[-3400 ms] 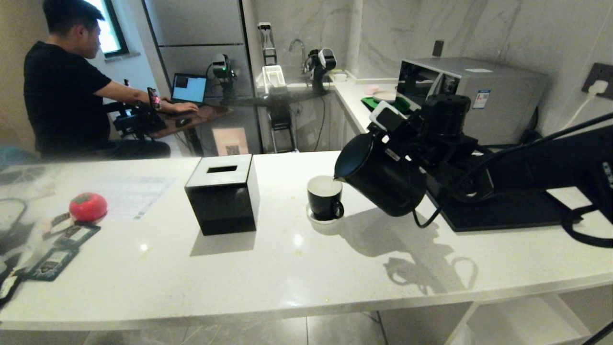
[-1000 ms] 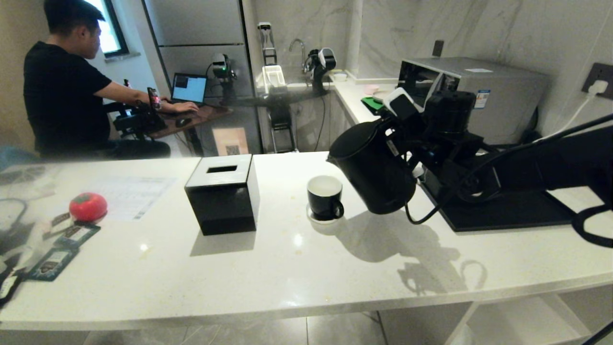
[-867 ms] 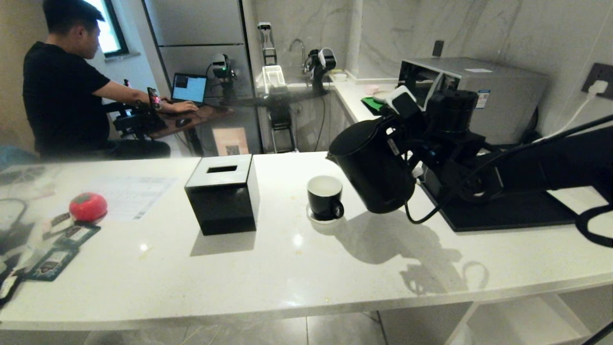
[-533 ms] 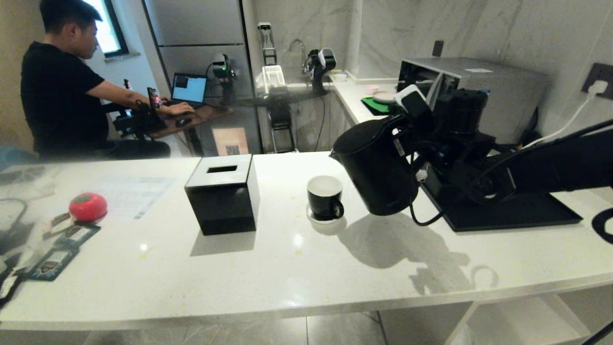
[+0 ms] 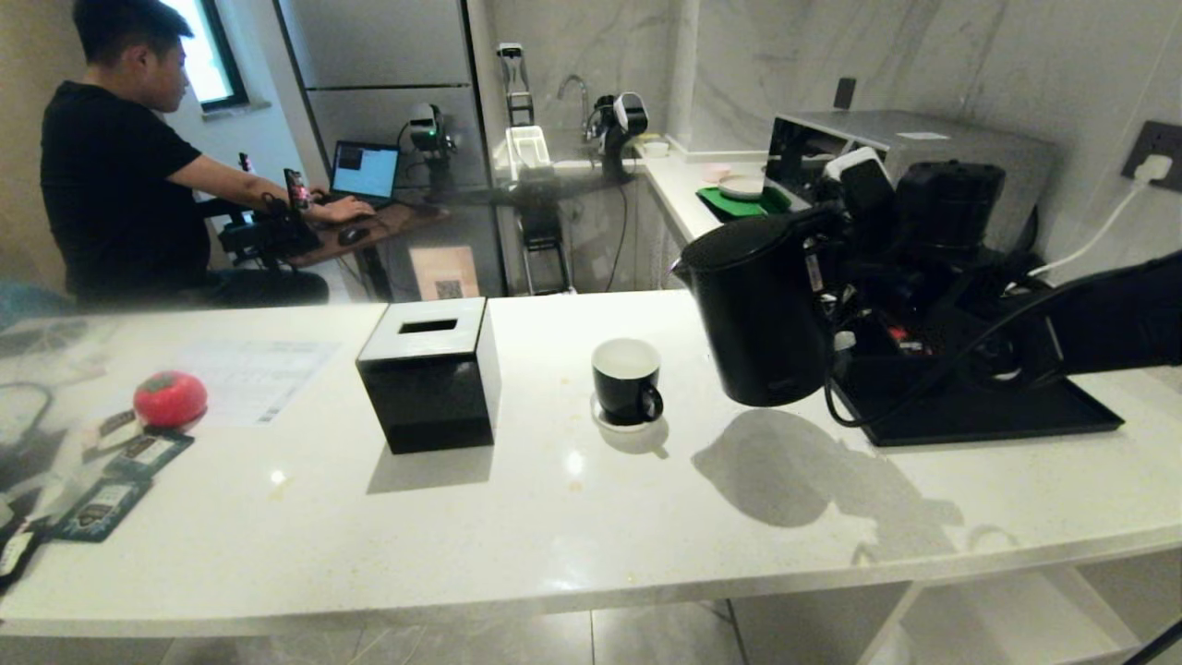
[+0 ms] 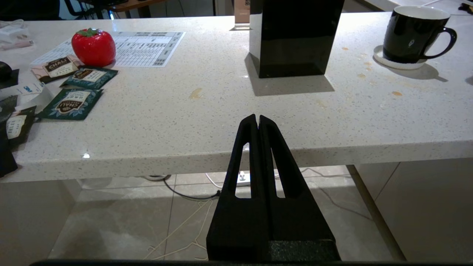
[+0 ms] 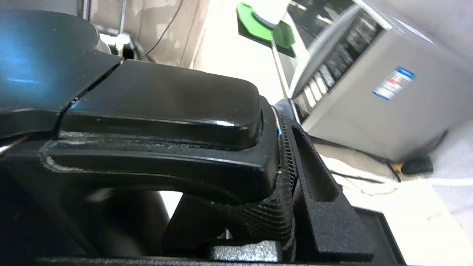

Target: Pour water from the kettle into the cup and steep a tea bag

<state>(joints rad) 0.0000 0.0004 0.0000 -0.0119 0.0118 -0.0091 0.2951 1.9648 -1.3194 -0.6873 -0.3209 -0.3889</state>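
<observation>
Righted and drawn away from the cup (image 5: pixel 627 380), the kettle (image 5: pixel 759 314) hung upright, its handle largely hidden in the right gripper (image 7: pixel 284 184) jaws' pinch; left gripper (image 6: pixel 258 123) jaws pressed together.

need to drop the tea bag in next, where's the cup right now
In the head view the cup stands on its white saucer mid-counter, between the black tissue box on its left and the kettle on its right.

A: Open counter (image 5: pixel 572 517) along the near edge, and a wide lane between tissue box (image 5: pixel 429 374) and cup (image 5: pixel 627 380).

B: Right of the cup, the kettle (image 5: pixel 759 314) hangs near-upright above the counter, black tray (image 5: pixel 979 420) behind. Far left: sachets (image 6: pixel 70 103), red tomato-shaped thing (image 5: pixel 170 398).
</observation>
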